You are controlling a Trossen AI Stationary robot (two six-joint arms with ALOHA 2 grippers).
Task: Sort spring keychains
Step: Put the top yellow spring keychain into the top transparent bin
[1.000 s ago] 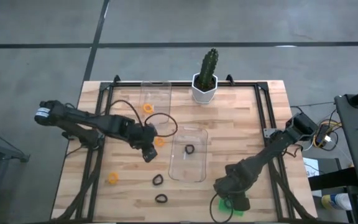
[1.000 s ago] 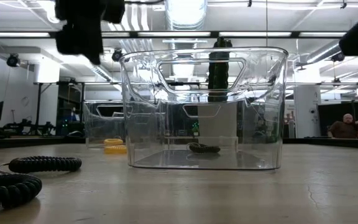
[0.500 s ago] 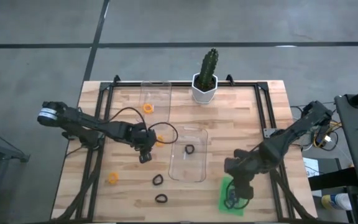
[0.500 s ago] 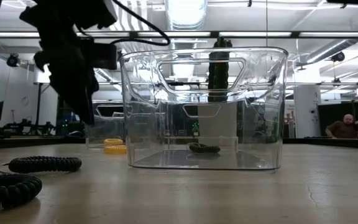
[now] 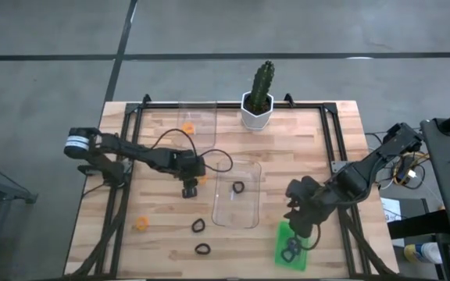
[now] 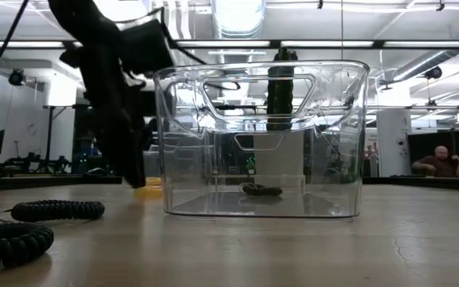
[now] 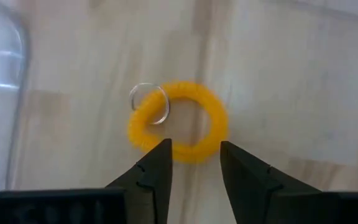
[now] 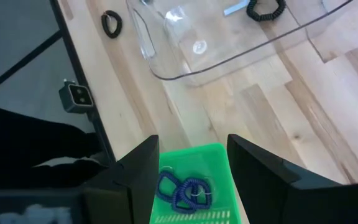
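Just left of the near clear tray [image 5: 237, 204], left gripper [image 5: 187, 190] lowered over an orange spring keychain [image 7: 178, 122], fingers spread either side of its coil, nothing gripped, seemingly lined up for a pinch. Inside that tray, one black keychain [image 5: 238, 187]. In front and left of it, two black loops and another orange. To its right, right gripper [image 5: 295, 227] open above the green tray [image 5: 281, 238], purple keychains [image 8: 184, 190] lying inside.

My left arm reaches across the table toward its middle, and my left gripper [image 7: 194, 165] points down close to the wood with its fingers apart. My right arm bends inward from the right edge; my right gripper [image 8: 191, 165] hangs higher, fingers partly open.
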